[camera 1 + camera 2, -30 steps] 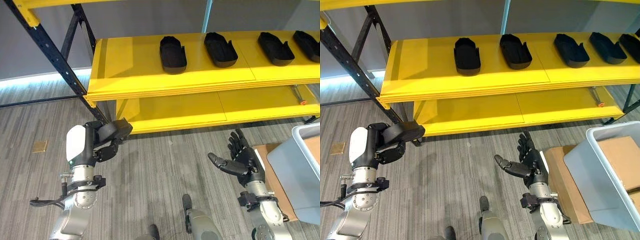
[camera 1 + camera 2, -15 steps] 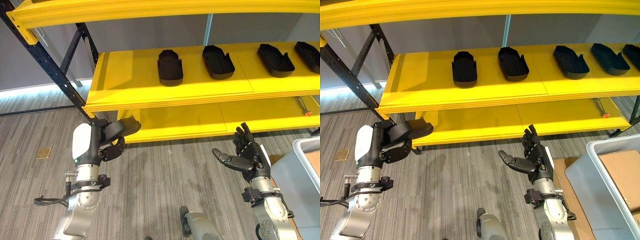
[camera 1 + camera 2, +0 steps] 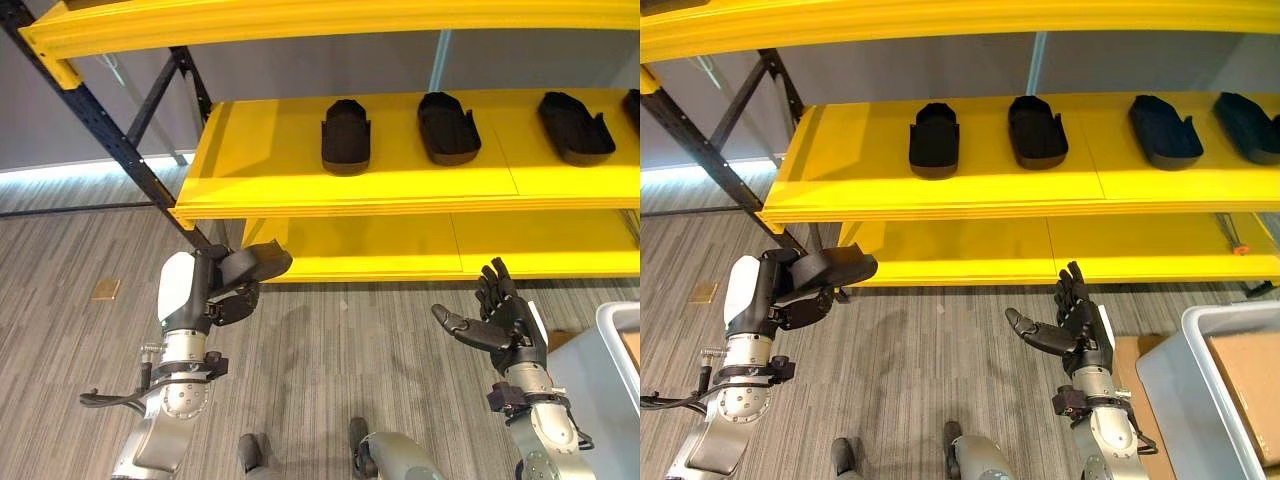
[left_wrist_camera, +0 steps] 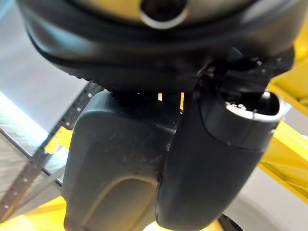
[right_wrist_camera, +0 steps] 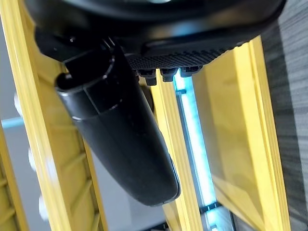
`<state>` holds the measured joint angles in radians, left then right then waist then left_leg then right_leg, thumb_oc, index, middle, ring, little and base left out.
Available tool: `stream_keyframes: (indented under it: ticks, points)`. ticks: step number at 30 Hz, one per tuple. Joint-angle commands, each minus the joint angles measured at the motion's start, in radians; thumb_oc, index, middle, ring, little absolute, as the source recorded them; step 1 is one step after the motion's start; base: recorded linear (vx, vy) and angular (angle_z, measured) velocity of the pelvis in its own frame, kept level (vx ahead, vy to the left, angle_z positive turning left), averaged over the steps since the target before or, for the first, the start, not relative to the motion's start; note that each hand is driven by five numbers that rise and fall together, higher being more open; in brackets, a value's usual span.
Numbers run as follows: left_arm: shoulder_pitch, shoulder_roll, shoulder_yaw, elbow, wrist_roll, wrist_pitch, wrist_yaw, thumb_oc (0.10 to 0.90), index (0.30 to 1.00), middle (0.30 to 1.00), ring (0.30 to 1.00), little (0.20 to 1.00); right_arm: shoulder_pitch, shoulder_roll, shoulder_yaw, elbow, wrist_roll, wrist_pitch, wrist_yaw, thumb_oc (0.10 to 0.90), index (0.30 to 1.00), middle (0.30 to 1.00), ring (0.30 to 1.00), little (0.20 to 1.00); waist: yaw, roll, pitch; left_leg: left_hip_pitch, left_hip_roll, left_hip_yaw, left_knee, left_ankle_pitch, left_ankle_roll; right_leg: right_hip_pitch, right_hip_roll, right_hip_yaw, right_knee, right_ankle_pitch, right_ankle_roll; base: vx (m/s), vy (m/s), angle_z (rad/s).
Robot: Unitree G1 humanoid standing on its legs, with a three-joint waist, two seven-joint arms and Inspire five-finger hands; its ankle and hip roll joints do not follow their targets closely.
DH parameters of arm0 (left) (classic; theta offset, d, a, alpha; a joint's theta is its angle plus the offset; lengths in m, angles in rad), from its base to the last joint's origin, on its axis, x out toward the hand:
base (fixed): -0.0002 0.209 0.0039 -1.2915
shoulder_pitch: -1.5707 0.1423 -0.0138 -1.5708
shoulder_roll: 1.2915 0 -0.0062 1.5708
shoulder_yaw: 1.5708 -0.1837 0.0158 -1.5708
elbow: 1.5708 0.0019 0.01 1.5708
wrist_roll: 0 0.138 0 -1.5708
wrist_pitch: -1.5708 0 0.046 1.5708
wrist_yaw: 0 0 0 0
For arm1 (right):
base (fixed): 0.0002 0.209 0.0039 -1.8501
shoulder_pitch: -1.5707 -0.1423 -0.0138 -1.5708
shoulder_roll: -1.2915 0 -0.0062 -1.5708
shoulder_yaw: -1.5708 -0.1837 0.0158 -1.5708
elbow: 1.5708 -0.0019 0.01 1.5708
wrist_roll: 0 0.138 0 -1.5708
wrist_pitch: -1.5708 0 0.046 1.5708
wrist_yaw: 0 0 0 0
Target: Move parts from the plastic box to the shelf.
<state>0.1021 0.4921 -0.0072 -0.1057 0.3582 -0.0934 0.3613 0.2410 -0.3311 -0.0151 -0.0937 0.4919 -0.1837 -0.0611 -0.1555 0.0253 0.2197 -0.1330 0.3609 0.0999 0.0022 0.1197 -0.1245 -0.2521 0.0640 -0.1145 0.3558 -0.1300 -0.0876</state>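
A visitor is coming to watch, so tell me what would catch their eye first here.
The yellow shelf dominates, with black parts lined up on its middle level. In front of its left end the left hand holds up another black part, fingers curled round it. The right hand hangs open and empty on the right.

Left arm: reaching forward, about level, at the robot's left | left hand (image 3: 215, 290): fingers and thumb curled round a black part (image 3: 252, 266), which juts out toward the right | right arm: raised at the robot's right, wrist about level | right hand (image 3: 505, 323): empty, fingers straight and pointing forward, thumb spread sideways toward the left
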Motion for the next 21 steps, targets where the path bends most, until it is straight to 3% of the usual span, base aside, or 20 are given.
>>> stream_keyframes:
  ticks: [1,3,5,6,7,10,16,21]
  points:
    - [-0.07,0.036,0.071,-0.151,0.003,-0.098,0.089,0.4,0.3,0.3,0.3,0.3,-0.008,-0.039,-0.025,-0.105,0.0,-0.125,0.014,0.9,1.0,1.0,1.0,1.0,-0.015,0.01,-0.036,0.022,0.023,0.039,-0.008,0.074,-0.036,0.123,-0.162,0.083,-0.02,-0.053,0.156,0.09,0.102,-0.28]
    - [-0.07,0.041,0.071,-0.156,0.004,-0.098,0.088,0.4,0.3,0.3,0.3,0.3,-0.004,-0.035,-0.024,-0.108,0.004,-0.122,0.015,0.9,1.0,1.0,1.0,1.0,-0.014,0.001,-0.04,0.013,0.017,0.04,0.048,0.047,-0.035,0.139,-0.175,0.086,-0.032,-0.05,0.16,0.13,0.141,-0.14]
    - [-0.073,0.047,0.08,-0.153,0.0,-0.096,0.098,0.4,0.3,0.3,0.3,0.3,0.003,-0.028,-0.023,-0.112,0.001,-0.11,0.021,0.9,1.0,1.0,1.0,1.0,-0.015,-0.011,-0.05,0.017,0.0,0.059,0.146,-0.029,-0.033,0.181,-0.21,0.108,-0.075,-0.035,0.176,0.15,0.183,-0.23]
    - [-0.073,0.047,0.08,-0.152,0.0,-0.097,0.098,0.4,0.3,0.3,0.3,0.3,0.003,-0.028,-0.023,-0.112,0.001,-0.11,0.021,0.9,1.0,1.0,1.0,1.0,-0.014,-0.011,-0.05,0.016,0.001,0.06,0.146,-0.029,-0.033,0.181,-0.209,0.109,-0.076,-0.034,0.176,0.1,0.198,-0.2]
    - [-0.08,0.046,0.084,-0.148,-0.002,-0.093,0.104,0.4,0.3,0.3,0.3,0.3,-0.006,-0.023,-0.016,-0.108,-0.002,-0.106,0.021,0.9,1.0,1.0,1.0,1.0,-0.015,-0.013,-0.053,0.022,-0.018,0.056,0.188,-0.08,-0.024,0.196,-0.229,0.135,-0.1,-0.022,0.189,0.08,0.19,-0.27]
    - [-0.085,0.058,0.093,-0.148,0.001,-0.09,0.104,0.4,0.3,0.3,0.3,0.3,-0.01,-0.015,-0.021,-0.105,-0.005,-0.095,0.023,0.9,1.0,1.0,1.0,1.0,-0.023,-0.02,-0.066,0.031,-0.021,0.093,0.248,-0.129,-0.015,0.208,-0.251,0.156,-0.124,-0.008,0.205,0.08,0.164,-0.43]
    - [-0.107,0.073,0.102,-0.149,-0.006,-0.089,0.107,0.4,0.3,0.3,0.3,0.3,-0.014,0.004,-0.014,-0.094,-0.009,-0.08,0.031,0.9,1.0,1.0,1.0,1.0,-0.032,-0.035,-0.085,0.056,-0.037,0.142,0.294,-0.192,0.004,0.224,-0.284,0.195,-0.168,0.02,0.23,0.06,0.124,-0.19]
    - [-0.11,0.075,0.107,-0.154,-0.01,-0.085,0.106,0.4,0.3,0.3,0.3,0.3,-0.008,0.015,-0.013,-0.09,-0.01,-0.073,0.036,0.9,1.0,1.0,1.0,1.0,-0.037,-0.046,-0.1,0.068,-0.05,0.158,0.299,-0.208,0.012,0.231,-0.299,0.206,-0.199,0.045,0.241,0.04,0.058,-0.13]
